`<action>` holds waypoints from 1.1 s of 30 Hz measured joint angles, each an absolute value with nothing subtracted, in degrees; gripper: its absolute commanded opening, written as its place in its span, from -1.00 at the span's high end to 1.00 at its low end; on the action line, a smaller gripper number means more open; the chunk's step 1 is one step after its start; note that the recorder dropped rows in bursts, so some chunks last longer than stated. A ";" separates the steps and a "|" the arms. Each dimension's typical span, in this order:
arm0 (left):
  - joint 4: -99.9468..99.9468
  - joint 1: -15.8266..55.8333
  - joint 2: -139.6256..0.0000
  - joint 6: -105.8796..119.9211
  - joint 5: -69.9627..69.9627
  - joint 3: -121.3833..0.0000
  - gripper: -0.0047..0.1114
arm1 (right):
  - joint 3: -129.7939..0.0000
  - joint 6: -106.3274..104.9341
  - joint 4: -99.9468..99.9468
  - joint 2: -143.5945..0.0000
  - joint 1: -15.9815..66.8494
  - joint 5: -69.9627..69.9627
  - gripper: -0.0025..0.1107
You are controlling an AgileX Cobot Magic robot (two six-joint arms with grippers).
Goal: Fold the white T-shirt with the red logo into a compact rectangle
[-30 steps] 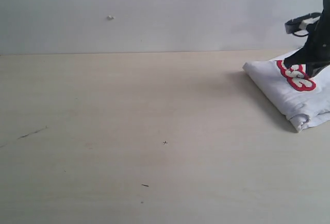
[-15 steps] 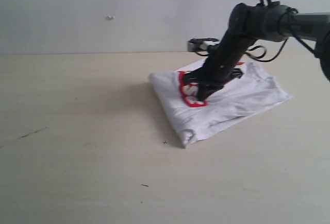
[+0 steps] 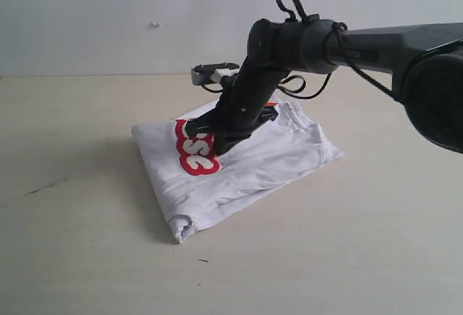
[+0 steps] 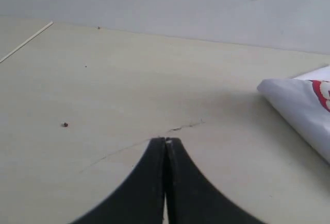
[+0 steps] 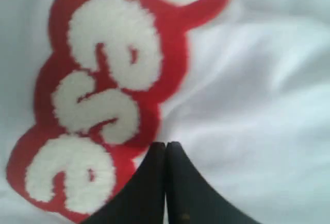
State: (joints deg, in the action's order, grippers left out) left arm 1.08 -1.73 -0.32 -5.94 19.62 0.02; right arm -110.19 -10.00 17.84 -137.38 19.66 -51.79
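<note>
The white T-shirt [image 3: 275,159] lies folded on the table [image 3: 87,221] as a rough, slanted rectangle. Its collar [image 3: 295,114] is at the end nearer the wall [image 3: 108,11], and a thick, rolled corner [image 3: 181,228] is at the end nearest the camera. The red logo [image 3: 195,152] faces up on the shirt's top layer, close to the folded edge on the left of the exterior view. You can see only its last few fuzzy white letters inside the red outline.

Your right gripper [image 5: 166,147] is down on the shirt. Its jaws are closed tip to tip, with no cloth pinched between them. The tips appear to rest on the fabric right at the edge of the logo's red outline, though you cannot tell how hard they press. The right arm [image 3: 362,40] reaches in over the shirt's collar end and slopes down across it to the logo.

Your left gripper [image 4: 166,141] is also closed, with its jaws together and nothing in them. It is clear of the shirt over bare table, and its own camera shows the shirt's folded edge well off to one side. The exterior view does not show this gripper at all.

A thin dark scratch [image 3: 43,186] marks the table well away from the shirt, beyond its logo side. A small dark speck [image 3: 203,261] lies on the table just in front of the rolled corner.
</note>
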 measured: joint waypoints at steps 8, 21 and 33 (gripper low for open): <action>1.08 -1.73 -0.32 -5.94 19.62 0.02 0.92 | -103.95 5.87 -3.08 -130.69 13.25 -47.86 0.96; 1.08 -1.73 -0.32 -5.94 19.62 0.02 0.92 | -85.06 1.31 -2.08 -125.94 8.95 -42.72 0.96; 1.08 -1.73 -0.32 -5.94 19.62 0.02 0.92 | -65.42 -4.17 6.31 -110.80 9.97 -44.61 0.96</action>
State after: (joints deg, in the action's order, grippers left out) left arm 1.08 -1.73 -0.32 -5.94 19.62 0.02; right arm -65.42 -4.17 6.31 -110.80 9.97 -44.61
